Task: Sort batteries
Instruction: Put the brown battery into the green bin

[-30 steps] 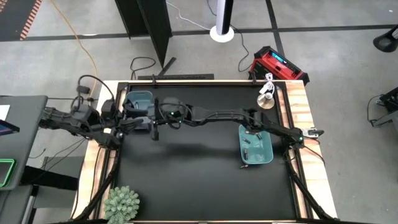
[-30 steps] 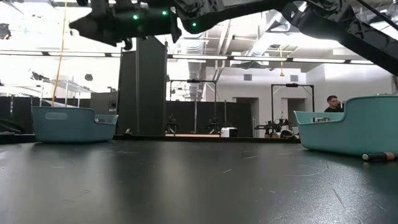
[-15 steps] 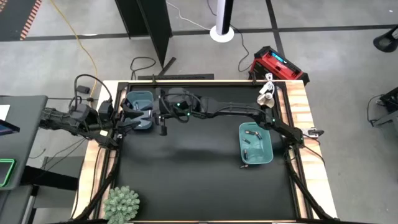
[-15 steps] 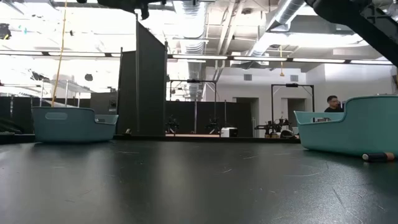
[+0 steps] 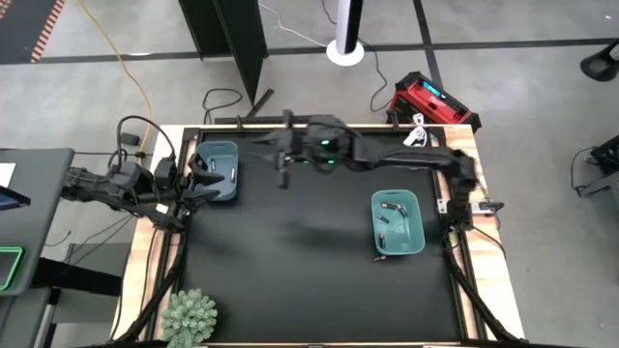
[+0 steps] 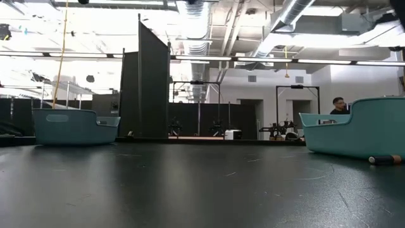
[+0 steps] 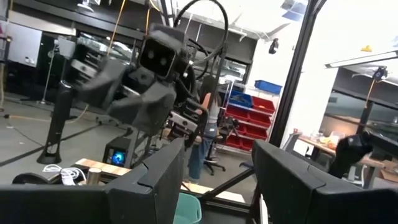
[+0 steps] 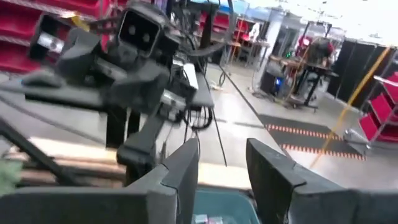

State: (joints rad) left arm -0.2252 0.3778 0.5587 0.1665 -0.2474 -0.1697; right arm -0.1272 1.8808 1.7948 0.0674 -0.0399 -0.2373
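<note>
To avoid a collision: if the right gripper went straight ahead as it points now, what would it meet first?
Probably the left arm, facing the right gripper; the teal bin lies lower. Depth unclear.

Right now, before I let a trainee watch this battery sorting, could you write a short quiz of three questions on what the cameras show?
1. True or false: one battery lies on the table, outside the right teal bin.
2. Where does the right gripper hang?
A. over the right teal bin
B. above the table, beside the left teal bin
C. over the green plant
3. Fill in: the jaws of the left gripper stand ____, with nothing between them.

Key: 1 true; 2 B; 3 open.
</note>
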